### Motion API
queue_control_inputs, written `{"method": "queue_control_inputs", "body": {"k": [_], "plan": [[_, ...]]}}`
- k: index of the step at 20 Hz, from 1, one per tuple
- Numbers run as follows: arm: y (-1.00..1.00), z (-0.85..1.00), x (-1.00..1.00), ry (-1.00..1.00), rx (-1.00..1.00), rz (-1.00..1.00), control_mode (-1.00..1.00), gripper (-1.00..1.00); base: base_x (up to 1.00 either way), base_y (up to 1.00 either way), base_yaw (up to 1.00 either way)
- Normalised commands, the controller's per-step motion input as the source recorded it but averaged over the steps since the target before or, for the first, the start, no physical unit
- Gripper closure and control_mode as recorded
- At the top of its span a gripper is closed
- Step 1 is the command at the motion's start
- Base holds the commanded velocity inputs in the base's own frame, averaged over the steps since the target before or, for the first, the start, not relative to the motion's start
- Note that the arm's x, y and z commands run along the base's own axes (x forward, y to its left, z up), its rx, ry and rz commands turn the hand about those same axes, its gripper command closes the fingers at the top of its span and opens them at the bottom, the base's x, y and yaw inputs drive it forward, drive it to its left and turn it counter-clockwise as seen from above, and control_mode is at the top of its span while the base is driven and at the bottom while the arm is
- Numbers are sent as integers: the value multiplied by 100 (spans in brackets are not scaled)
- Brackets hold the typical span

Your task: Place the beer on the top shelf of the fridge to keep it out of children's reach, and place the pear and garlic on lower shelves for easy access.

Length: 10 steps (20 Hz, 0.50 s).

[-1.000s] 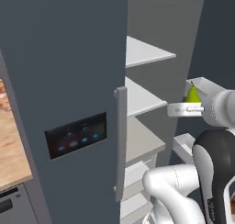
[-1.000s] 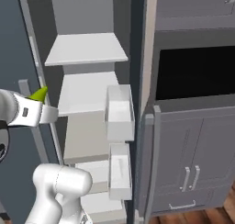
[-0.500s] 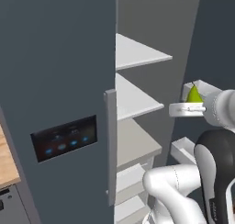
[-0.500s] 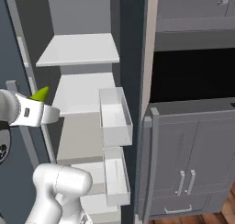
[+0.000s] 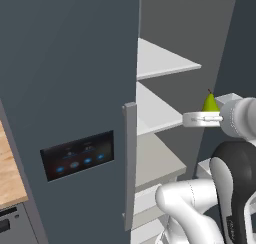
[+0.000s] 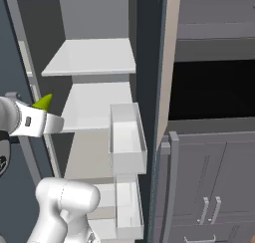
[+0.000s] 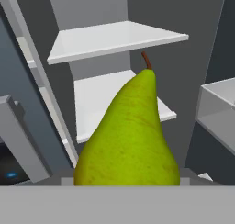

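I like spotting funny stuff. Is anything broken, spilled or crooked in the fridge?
Nothing stands out. The fridge is open, its white shelves sit level and bare, and the gripper holds the pear upright in front of them, stem up.

1 pear (image 7: 131, 140), 1 fridge (image 5: 75, 88), 2 door bins (image 6: 127, 137).

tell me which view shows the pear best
The hand view: the pear sits close up, with skin, shape and brown stem all plain. The left base view shows its upper part above the white hand; the right base view shows a green tip there.
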Motion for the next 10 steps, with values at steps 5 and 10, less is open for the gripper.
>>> {"method": "queue_control_inputs", "body": {"k": [5, 10], "plan": [[0, 0, 0, 0, 0, 0, 100, 100, 40, 0, 18], [-4, -58, 27, 0, 0, 14, -100, 100, 7, 0, 4]]}}
